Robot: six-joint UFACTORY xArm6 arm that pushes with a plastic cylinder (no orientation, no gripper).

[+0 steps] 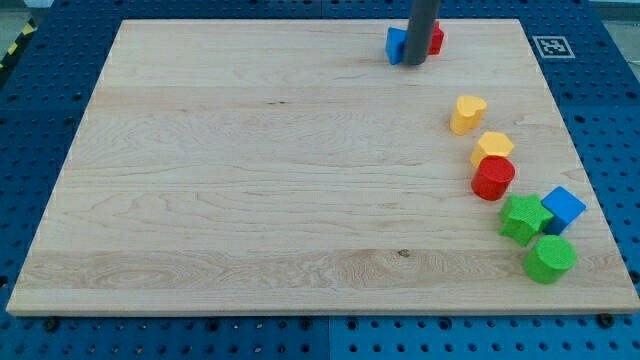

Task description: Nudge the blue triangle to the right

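The blue triangle [396,45] lies near the board's top edge, right of centre, partly hidden behind my rod. A red block [437,38] sits just to its right, also partly hidden. My tip [416,63] rests on the board right at these two blocks, in front of the gap between them, touching or nearly touching the blue triangle's right side.
Down the view's right side lie a yellow heart [467,114], a yellow hexagon [492,148], a red cylinder [493,178], a green star [524,218], a blue cube [563,209] and a green cylinder [549,258]. The wooden board [250,180] lies on a blue perforated table.
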